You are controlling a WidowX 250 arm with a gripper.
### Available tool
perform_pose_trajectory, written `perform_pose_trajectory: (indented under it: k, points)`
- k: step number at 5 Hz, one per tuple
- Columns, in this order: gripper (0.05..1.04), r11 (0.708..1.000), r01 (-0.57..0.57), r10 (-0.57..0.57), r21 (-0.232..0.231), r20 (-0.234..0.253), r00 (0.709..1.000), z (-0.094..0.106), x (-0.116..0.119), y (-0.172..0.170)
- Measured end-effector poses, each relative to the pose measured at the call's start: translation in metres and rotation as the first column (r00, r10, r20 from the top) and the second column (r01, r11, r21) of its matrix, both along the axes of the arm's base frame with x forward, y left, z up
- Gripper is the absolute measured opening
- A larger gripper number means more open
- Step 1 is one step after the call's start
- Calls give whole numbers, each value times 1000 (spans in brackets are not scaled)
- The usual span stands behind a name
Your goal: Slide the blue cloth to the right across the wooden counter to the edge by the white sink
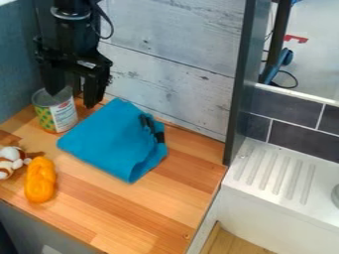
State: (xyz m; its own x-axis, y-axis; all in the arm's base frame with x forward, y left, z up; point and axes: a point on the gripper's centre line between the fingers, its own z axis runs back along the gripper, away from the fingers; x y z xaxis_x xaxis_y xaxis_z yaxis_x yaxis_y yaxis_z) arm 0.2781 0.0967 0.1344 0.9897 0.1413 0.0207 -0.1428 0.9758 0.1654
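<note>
wooden counter (145,213) | gripper (73,97) spread wide near labelled can (63,116), contents unclear | blue cloth (109,141) beside can

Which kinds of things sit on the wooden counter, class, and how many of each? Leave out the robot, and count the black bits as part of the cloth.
Can: 1
Cloth: 1
Orange thing: 1
Brown-and-white thing: 1
Total: 4

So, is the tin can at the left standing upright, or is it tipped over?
Upright: the tin can stands on its base on the wooden counter, with its rim at the top.
</note>
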Motion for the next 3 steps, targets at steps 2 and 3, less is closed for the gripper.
perform_pose_trajectory:
  k: [2,3]
  points:
    - [1010,994,90,-93,-66,-42,995,-30,17,-3]
    - [1010,986,143,-147,-82,-48,988,-42,29,-1]
